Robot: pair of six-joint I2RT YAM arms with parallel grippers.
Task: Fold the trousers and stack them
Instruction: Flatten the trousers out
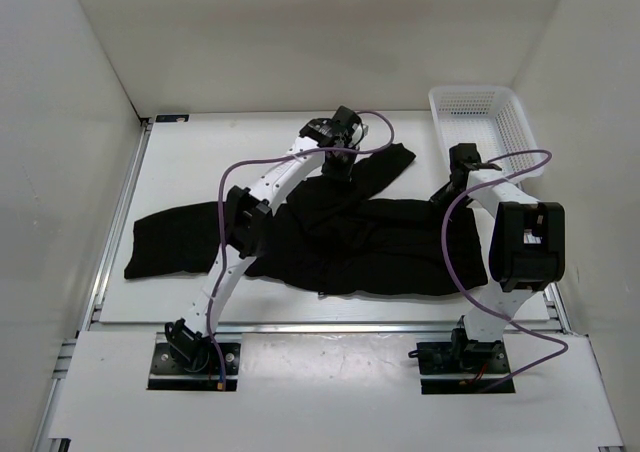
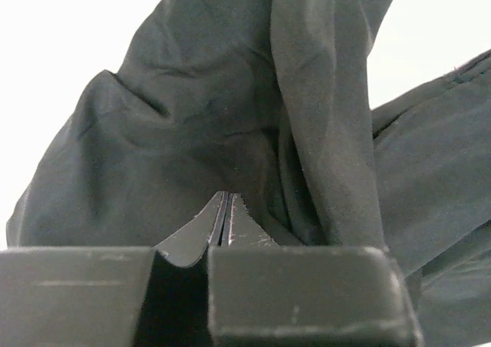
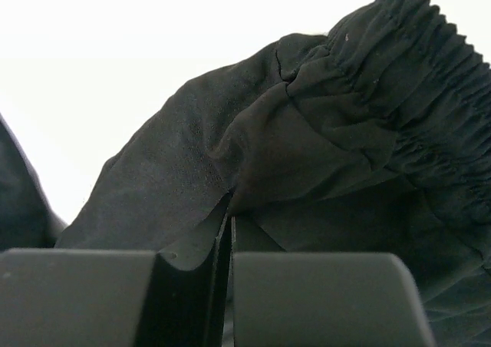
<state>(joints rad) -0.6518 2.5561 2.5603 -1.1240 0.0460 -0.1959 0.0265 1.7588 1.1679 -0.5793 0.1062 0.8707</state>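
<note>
Across the middle of the surface (image 1: 180, 172) the black trousers (image 1: 370, 242) lie spread from 9 to 3 o'clock; left fingers (image 2: 222, 213) pinch a leg at 12 o'clock, right fingers (image 3: 227, 224) pinch the cloth beside the elastic waistband at 3 o'clock

You have a white table (image 1: 200, 152) with black trousers (image 1: 370, 247) lying rumpled across its middle, one leg stretched flat to the left and the other reaching toward the far side. A white mesh basket (image 1: 480, 122) stands at the far right corner.
</note>
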